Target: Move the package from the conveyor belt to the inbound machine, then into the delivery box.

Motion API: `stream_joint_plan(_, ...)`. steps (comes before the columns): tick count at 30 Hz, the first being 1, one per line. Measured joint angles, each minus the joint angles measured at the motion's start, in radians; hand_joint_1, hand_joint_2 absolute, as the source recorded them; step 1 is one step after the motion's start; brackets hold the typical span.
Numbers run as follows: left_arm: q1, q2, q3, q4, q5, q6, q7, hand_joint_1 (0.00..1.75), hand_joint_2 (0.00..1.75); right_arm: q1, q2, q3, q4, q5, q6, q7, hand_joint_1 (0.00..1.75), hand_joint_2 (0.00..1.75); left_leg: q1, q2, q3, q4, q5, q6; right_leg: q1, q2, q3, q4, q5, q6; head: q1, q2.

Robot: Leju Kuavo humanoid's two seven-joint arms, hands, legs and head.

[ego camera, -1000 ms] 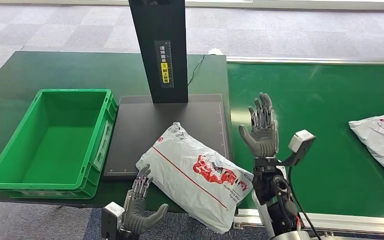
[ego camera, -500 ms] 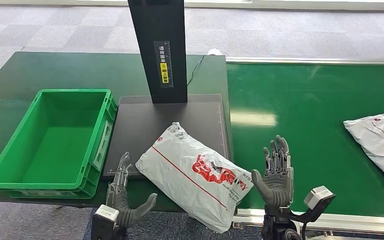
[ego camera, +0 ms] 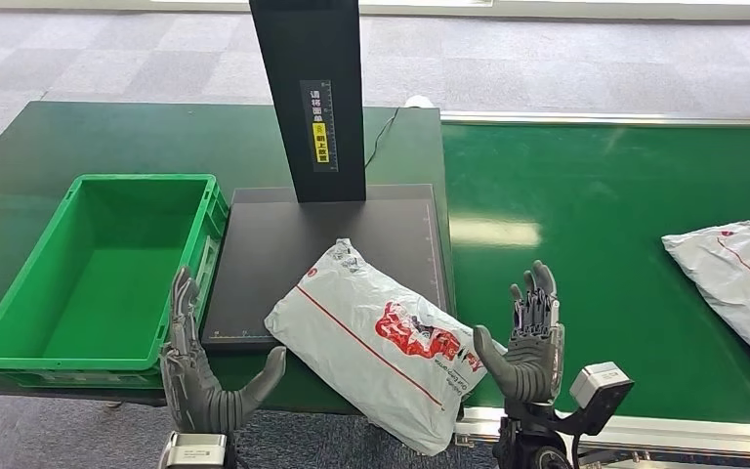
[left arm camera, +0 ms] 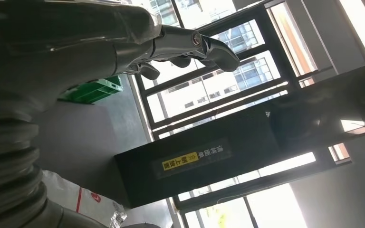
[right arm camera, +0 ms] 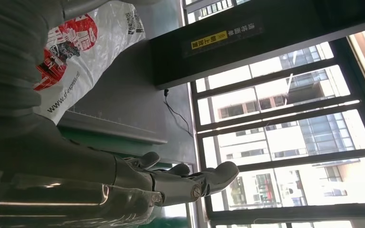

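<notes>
A white plastic package (ego camera: 379, 340) with a red print lies on the black platform (ego camera: 283, 244) of the inbound machine and hangs over its near edge. The right wrist view shows the same package (right arm camera: 83, 52). My left hand (ego camera: 205, 376) is raised with fingers spread, just left of the package and apart from it, holding nothing. My right hand (ego camera: 527, 342) stands palm inward to the package's right, fingers spread and empty. The green delivery box (ego camera: 98, 278) sits left of the machine with nothing inside. A second white package (ego camera: 737, 278) lies on the green conveyor belt (ego camera: 605, 225).
The machine's black post (ego camera: 312, 98) rises at the back of the platform, with a yellow label. A thin cable (ego camera: 383, 132) runs across the dark green table (ego camera: 107, 137) behind it. Grey carpet lies beyond the table.
My left hand has moved left and up, toward the box's near corner. My right hand drew back a little, still beside the package. The far package has drifted left on the belt.
</notes>
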Motion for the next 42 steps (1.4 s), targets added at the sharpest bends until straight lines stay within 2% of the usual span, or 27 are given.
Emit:
stream_joint_plan(3, -0.021, 0.005, -0.019, 0.0, -0.057, 0.039, 0.026, 0.0, 1.75, -0.015, 0.003, 0.001, 0.008, -0.004, 0.0, 0.0, 0.0, 1.75, 0.0, 0.0, 0.0, 0.0, 0.0, 0.0, 0.0, 0.0, 0.0, 0.0, 0.0, 0.0, 0.0, 0.0)
stream_joint_plan(5, -0.059, 0.007, -0.039, 0.01, -0.122, 0.043, 0.074, 0.0, 1.75, -0.03, 0.004, 0.002, 0.018, -0.008, 0.0, 0.001, 0.0, 1.75, 0.0, 0.0, 0.0, 0.0, 0.001, 0.001, 0.0, 0.0, 0.0, 0.0, 0.0, 0.0, 0.0, 0.0)
stream_joint_plan(10, -0.24, 0.0, -0.129, 0.145, -0.239, -0.068, 0.22, 0.0, 1.75, -0.064, 0.009, 0.01, 0.045, -0.028, 0.0, 0.002, 0.0, 1.75, -0.001, -0.001, 0.001, 0.0, 0.002, 0.002, -0.001, -0.001, 0.002, 0.0, 0.001, 0.0, 0.0, 0.0)
stream_joint_plan(13, -0.325, -0.01, -0.203, 0.269, -0.246, -0.136, 0.241, 0.0, 1.75, -0.076, 0.014, 0.015, 0.06, -0.041, 0.0, 0.002, 0.0, 1.75, -0.001, 0.0, 0.002, 0.001, 0.002, 0.002, -0.001, -0.001, 0.001, 0.0, 0.002, 0.0, 0.0, 0.0)
stream_joint_plan(18, -0.417, -0.017, -0.319, 0.439, -0.263, -0.206, 0.268, 0.0, 1.75, -0.088, 0.017, 0.016, 0.076, -0.06, 0.004, -0.001, 0.0, 1.75, -0.001, 0.0, 0.0, 0.001, 0.002, 0.002, -0.001, -0.001, 0.0, 0.0, 0.002, 0.0, 0.0, 0.0)
stream_joint_plan(24, -0.546, -0.053, -0.424, 0.702, -0.279, -0.214, 0.28, 0.0, 1.75, -0.087, 0.029, 0.008, 0.076, -0.079, 0.018, -0.006, 0.0, 1.75, -0.001, 0.001, 0.0, 0.001, 0.002, 0.002, -0.001, 0.0, 0.0, 0.0, 0.002, 0.0, 0.0, 0.0)
stream_joint_plan(32, -0.629, -0.088, -0.494, 0.897, -0.248, -0.235, 0.308, 0.0, 1.75, -0.089, 0.031, -0.003, 0.076, -0.086, 0.029, -0.003, 0.0, 1.75, -0.001, 0.0, 0.0, 0.001, 0.002, 0.002, -0.001, 0.0, 0.0, 0.0, 0.002, 0.0, 0.0, 0.0)
stream_joint_plan(42, -0.67, -0.103, -0.594, 1.131, -0.201, -0.274, 0.345, 0.0, 1.75, -0.113, 0.031, -0.024, 0.084, -0.1, 0.069, -0.003, 0.0, 1.75, -0.001, 0.0, 0.0, 0.001, 0.002, 0.002, -0.001, 0.0, 0.0, 0.0, 0.002, 0.0, 0.0, 0.0)
